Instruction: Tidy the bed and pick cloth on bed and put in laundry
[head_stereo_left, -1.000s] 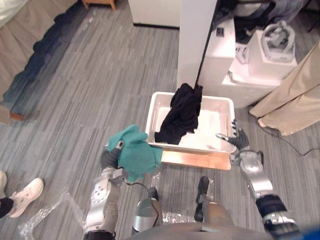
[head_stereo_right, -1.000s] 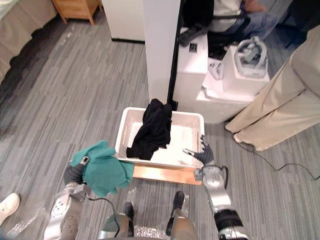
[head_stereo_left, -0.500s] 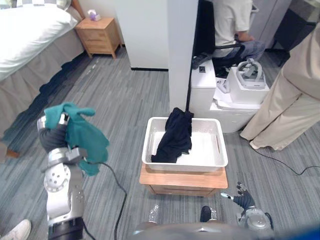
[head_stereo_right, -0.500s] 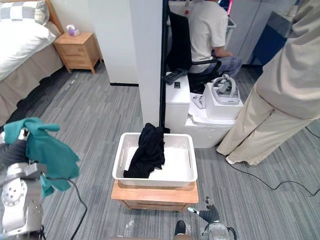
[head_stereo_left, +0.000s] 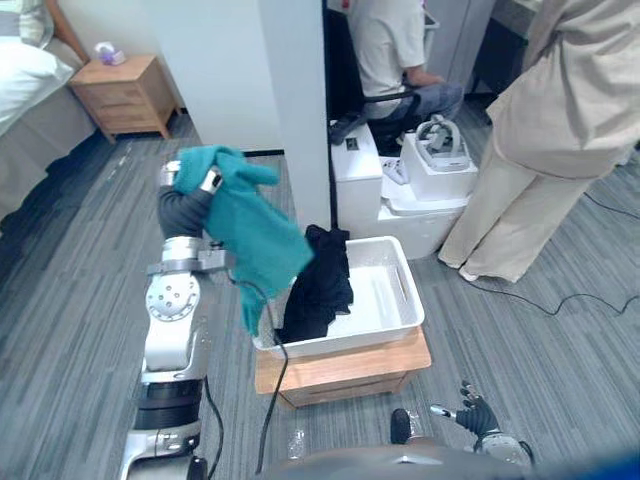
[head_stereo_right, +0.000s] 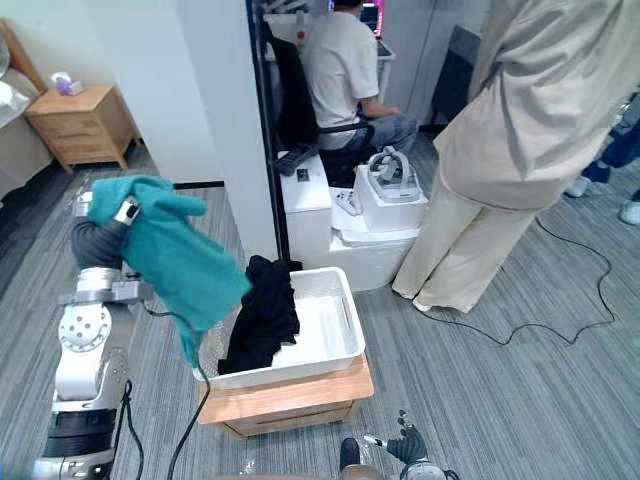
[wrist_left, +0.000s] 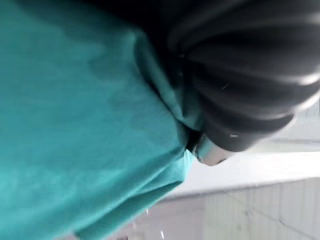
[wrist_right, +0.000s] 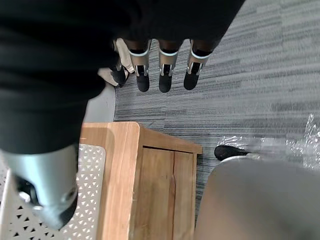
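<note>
Left hand (head_stereo_left: 184, 207) raised, pinching teal cloth (head_stereo_left: 250, 235) | cloth hangs lengthwise down by basket (head_stereo_left: 405, 291) left rim | right hand (head_stereo_left: 473, 414) spread, low over floor (head_stereo_left: 80, 250)

The left hand (head_stereo_left: 188, 207) is held high on an upright forearm, left of the white tub (head_stereo_left: 345, 342) and above its rim, fingers curled into the green cloth (head_stereo_left: 250, 232). The right hand (head_stereo_left: 473, 412) hangs low, nearer than the tub, fingers straight and spread
</note>
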